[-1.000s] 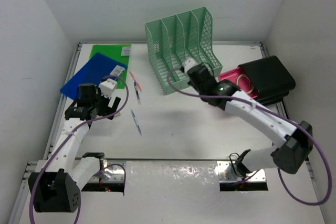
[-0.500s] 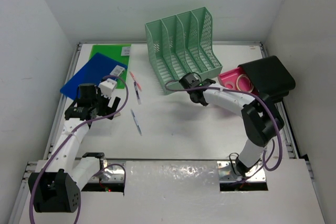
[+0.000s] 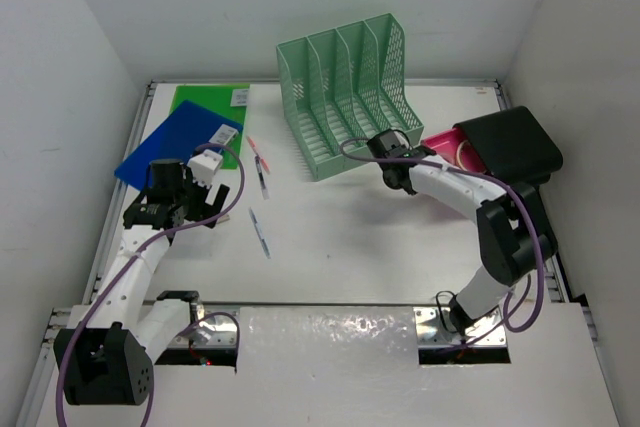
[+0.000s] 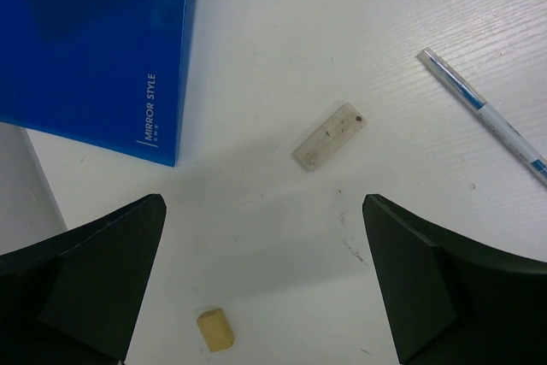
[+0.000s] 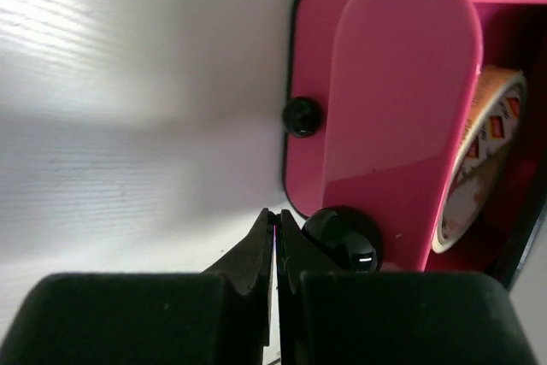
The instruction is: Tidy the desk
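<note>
My right gripper (image 5: 275,221) is pinched closed on nothing, its fingertips pressed together just beside a black knob (image 5: 342,239) at the near end of a pink holder (image 5: 395,108). Half a second ago it was further left, in front of the mint-green file rack (image 3: 345,87). Now it has swung right, and in the overhead view the right gripper (image 3: 392,154) sits between the rack's front corner and the pink holder (image 3: 442,145). A black case (image 3: 510,147) lies just past the holder. A roll of tape (image 5: 480,164) stands inside the holder, and its orange-red printing is too blurred to read. My left gripper (image 4: 261,241) has not moved. It hangs with its fingers spread wide and nothing between them. The desk (image 4: 282,23) lies flat directly under both grippers, with the left gripper (image 3: 200,209) near its left rail. Below the spread fingers a small white block (image 4: 331,136) and a cream stub (image 4: 215,330) lie apart on the white top. A blue-and-white pen (image 4: 483,115) lies off to the right. A blue folder (image 4: 85,40) at the upper left carries the words "MIRROR STYLE" along its edge. In the overhead view it overlaps a green folder (image 3: 208,99) towards the desk's far left corner.
</note>
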Tool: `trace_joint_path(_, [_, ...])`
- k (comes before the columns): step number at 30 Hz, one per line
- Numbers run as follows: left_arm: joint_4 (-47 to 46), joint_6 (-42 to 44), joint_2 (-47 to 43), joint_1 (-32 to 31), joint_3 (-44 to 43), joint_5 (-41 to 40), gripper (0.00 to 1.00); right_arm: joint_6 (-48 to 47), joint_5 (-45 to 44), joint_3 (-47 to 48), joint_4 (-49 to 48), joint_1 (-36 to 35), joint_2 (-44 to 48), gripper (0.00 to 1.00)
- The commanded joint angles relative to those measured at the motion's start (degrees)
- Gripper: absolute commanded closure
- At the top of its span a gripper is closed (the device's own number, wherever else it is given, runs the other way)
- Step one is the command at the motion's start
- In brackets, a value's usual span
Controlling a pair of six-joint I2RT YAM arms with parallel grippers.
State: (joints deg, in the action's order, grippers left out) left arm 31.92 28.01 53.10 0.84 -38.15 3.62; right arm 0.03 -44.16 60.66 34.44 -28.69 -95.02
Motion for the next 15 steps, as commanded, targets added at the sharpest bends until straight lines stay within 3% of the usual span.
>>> trace_joint_path(1, [-1.9,-0.3,-1.0,-0.4,-2.5,-0.2,0.00,0.4,-4.8,1.2,-2.2,2.0,2.7,1.00])
trace_joint_path(15, [-1.2,0.4,-2.1,-0.4,-2.5,-1.0,0.00,-3.3,-3.8,4.3,-6.4,14.2,3.8,1.00])
